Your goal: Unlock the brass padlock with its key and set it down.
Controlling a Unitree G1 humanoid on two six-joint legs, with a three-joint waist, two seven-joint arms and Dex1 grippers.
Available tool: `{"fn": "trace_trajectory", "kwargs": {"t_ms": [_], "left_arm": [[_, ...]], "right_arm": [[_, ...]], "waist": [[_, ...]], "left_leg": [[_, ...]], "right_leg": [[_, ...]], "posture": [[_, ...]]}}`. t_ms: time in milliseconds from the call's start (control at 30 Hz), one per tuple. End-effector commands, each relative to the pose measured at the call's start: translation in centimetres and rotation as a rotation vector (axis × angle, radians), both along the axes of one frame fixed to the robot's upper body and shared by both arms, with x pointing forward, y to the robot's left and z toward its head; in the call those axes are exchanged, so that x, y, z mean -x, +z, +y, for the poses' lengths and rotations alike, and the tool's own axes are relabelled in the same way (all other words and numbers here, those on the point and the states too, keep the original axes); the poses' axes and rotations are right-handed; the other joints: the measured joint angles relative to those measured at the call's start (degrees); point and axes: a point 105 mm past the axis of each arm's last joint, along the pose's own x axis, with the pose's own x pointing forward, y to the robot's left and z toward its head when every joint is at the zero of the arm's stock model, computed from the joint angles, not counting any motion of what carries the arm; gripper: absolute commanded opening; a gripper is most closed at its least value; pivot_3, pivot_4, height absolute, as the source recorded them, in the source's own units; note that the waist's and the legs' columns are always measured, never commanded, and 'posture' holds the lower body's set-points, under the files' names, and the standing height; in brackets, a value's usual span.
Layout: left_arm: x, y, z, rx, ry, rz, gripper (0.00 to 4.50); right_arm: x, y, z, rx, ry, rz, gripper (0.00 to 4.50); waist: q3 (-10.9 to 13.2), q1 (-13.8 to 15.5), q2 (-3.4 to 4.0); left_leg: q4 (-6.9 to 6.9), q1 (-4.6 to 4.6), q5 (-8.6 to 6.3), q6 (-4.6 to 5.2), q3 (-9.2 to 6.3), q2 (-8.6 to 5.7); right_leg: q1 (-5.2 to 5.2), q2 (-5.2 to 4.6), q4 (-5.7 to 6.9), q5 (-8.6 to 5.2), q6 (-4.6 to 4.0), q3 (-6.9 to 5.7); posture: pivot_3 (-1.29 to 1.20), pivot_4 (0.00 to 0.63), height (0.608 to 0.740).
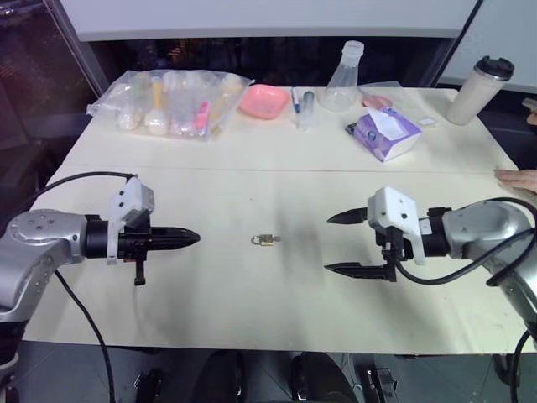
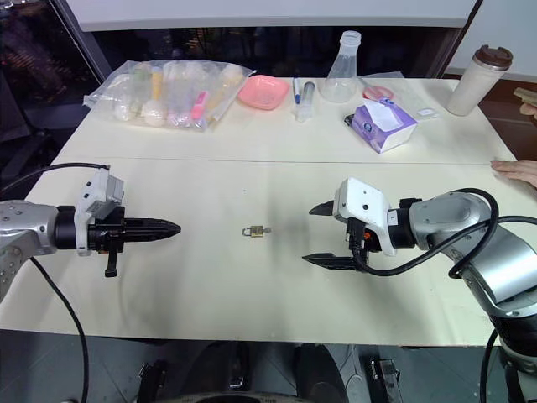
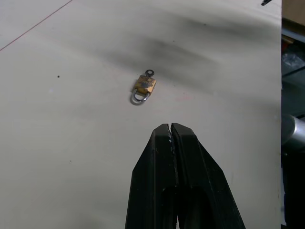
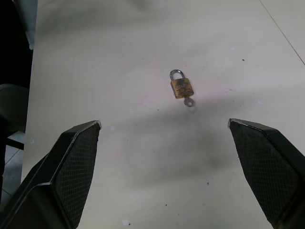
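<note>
Left gripper (image 1: 191, 238) with 2 black fingers clenched tight, empty, hovering over pale wooden table (image 1: 210, 168), tips aimed rightward. Tiny yellow-brass padlock (image 1: 265, 240) with silvery shackle lying flat at table centre, between both grippers, apart from each; tiny pale metal key (image 4: 189, 101) touching its base. Right gripper (image 1: 336, 243) spread wide, empty.

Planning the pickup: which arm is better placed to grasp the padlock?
Probably the right: the right gripper stands open, aimed at the brass padlock, key in it. The left gripper is shut.
</note>
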Motion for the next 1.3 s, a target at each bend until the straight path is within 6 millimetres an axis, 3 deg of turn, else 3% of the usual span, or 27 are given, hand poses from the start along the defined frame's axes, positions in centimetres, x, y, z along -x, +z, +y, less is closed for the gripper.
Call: {"fn": "trace_trajectory", "kwargs": {"t_ms": [33, 967, 1067, 1300], "left_arm": [[-0.2, 0.9, -0.2, 0.007, -0.014, -0.052, 0.00], [-0.9, 0.5, -0.5, -0.009, -0.027, -0.091, 0.00], [-0.9, 0.4, -0.6, -0.005, -0.025, -0.092, 0.00], [-1.1, 0.2, -0.7, -0.010, -0.017, -0.105, 0.00]], "right_arm": [[0.2, 0.8, 0.0, 0.003, 0.005, -0.051, 4.44], [-1.5, 0.4, -0.5, -0.051, -0.052, -0.073, 4.44], [-2.0, 0.2, 0.5, -0.079, -0.029, -0.075, 4.44], [-4.4, -2.2, 5.0, -0.102, 0.072, -0.037, 4.44]], "waist": [[0.0, 0.1, 0.00], [0.0, 0.0, 0.00], [0.0, -0.1, 0.00], [0.0, -0.3, 0.00]], "left_leg": [[0.00, 0.00, 0.00, 0.00, 0.00, 0.00], [0.06, 0.01, 0.00, 0.00, 0.01, -0.01], [0.07, 0.01, 0.00, 0.00, 0.01, -0.01], [0.08, 0.02, 0.02, -0.03, 0.03, 0.01]], "right_leg": [[0.00, 0.00, 0.00, 0.00, 0.00, 0.00], [0.01, 0.06, 0.08, 0.00, 0.01, 0.00], [0.01, 0.06, 0.10, 0.00, 0.01, 0.00], [-0.10, 0.14, 0.26, 0.00, 0.01, 0.02]], "posture": [[0.00, 0.150, 0.740], [0.00, 0.150, 0.740], [0.00, 0.150, 0.740], [0.00, 0.150, 0.740]]}}
